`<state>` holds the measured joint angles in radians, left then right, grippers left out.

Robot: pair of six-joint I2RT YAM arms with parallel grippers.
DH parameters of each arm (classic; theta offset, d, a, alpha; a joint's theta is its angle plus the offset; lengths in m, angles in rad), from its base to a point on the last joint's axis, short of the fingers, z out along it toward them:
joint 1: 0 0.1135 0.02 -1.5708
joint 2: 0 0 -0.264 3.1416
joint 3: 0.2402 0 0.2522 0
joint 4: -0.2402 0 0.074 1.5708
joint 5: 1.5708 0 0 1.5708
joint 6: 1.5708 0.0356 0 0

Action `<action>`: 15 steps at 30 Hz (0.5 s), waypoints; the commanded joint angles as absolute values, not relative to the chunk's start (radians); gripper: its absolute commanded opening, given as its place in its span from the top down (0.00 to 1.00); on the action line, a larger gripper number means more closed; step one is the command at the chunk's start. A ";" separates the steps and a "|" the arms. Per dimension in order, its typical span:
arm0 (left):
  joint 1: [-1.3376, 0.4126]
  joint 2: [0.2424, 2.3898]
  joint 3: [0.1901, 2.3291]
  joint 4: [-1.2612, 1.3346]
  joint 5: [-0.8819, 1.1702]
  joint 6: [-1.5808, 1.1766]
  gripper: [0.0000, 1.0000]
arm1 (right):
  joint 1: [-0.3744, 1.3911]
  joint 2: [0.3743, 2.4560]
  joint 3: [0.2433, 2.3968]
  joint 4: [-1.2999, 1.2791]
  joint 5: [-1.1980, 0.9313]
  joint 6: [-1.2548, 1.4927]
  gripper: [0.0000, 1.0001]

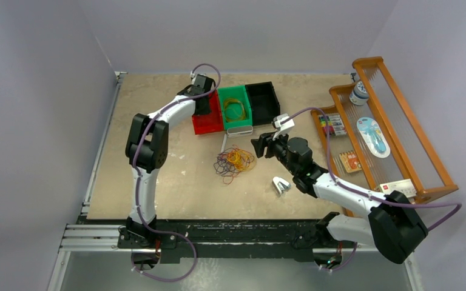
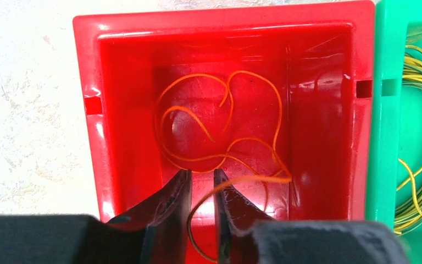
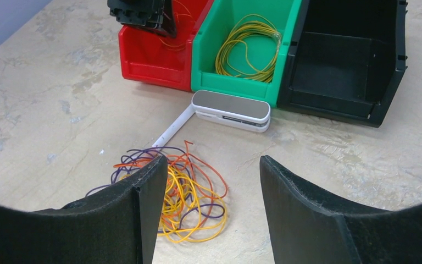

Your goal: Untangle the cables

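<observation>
A tangle of red-orange, yellow and dark purple cables (image 1: 233, 162) lies on the table in front of the bins; in the right wrist view the tangle (image 3: 192, 192) is partly hidden by my left finger. My right gripper (image 1: 258, 145) hangs open and empty just right of it, jaws wide apart (image 3: 214, 162). A loose orange cable (image 2: 225, 143) lies inside the red bin (image 2: 225, 19). My left gripper (image 2: 202, 176) is low in that bin, jaws a narrow gap apart, and one loop of the orange cable runs loosely between them. A yellow cable coil (image 3: 250, 49) lies in the green bin (image 1: 233, 92).
The red bin (image 1: 208, 124), the green bin and an empty black bin (image 1: 262, 102) stand side by side at the back. A white flat device (image 3: 231, 107) lies in front of the green bin. A small white clip (image 1: 280, 185) lies near my right arm. A wooden rack (image 1: 400, 121) stands at the right.
</observation>
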<state>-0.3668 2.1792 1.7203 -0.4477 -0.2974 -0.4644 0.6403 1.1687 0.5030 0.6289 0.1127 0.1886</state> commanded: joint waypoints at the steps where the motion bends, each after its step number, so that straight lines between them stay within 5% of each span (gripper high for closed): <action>1: -0.367 2.089 1.726 -0.404 -0.290 -0.483 0.76 | 0.637 1.137 0.540 0.635 0.110 0.178 0.35; 15: -0.367 1.906 1.640 -0.379 -0.247 -0.503 0.46 | 0.638 1.080 0.543 0.601 0.243 0.201 0.33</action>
<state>-0.3668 2.0109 1.6772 -0.4244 -0.2710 -0.4843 0.6403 1.1229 0.5030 0.5938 0.1669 0.1902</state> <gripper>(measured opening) 0.523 0.668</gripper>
